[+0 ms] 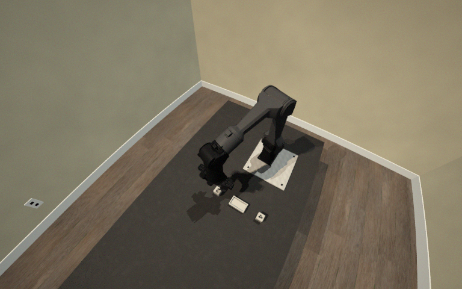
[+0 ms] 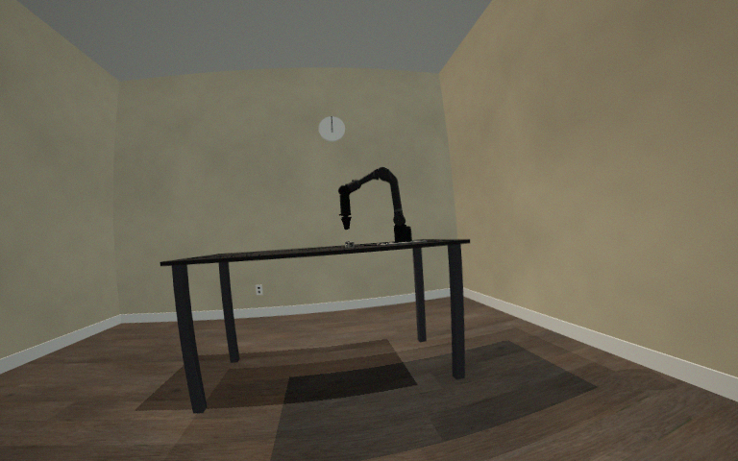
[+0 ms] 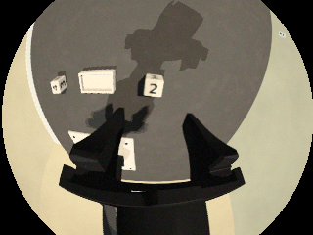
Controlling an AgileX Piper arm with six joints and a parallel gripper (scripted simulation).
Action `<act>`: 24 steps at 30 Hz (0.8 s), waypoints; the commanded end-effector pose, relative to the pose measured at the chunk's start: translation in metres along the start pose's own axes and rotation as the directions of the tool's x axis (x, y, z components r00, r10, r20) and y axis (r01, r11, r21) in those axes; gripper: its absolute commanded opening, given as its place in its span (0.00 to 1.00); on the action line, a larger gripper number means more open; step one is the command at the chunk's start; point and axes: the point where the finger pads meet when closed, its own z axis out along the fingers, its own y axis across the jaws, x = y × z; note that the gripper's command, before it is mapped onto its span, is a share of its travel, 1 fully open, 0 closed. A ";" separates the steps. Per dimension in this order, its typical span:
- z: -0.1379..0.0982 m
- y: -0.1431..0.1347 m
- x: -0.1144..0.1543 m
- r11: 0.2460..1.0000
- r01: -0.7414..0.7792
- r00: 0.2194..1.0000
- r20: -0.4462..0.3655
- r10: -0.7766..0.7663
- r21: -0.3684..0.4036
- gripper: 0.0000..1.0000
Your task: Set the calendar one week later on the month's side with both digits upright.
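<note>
The tray (image 1: 238,204) (image 3: 98,82) is cream, rectangular and empty, and lies on the dark table. A white cube (image 1: 216,190) (image 3: 154,87) with a black 2 stands on the table to one side of it. The other cube (image 1: 260,217) (image 3: 58,85) stands on the table on the tray's opposite side; the top view shows a 4 on it. My gripper (image 2: 346,228) (image 3: 155,117) points down, wide open and empty, well above the table near the cube with the 2. The month's name is not visible.
The arm's white base plate (image 1: 283,182) (image 3: 128,153) lies on the dark table (image 1: 177,251) behind the tray and cubes. The arm's shadow falls beside the cube with the 2. One long table edge runs beyond the cube with the 4.
</note>
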 end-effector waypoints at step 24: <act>0.011 0.205 -0.002 1.000 -0.001 1.000 0.002 0.001 0.000 1.00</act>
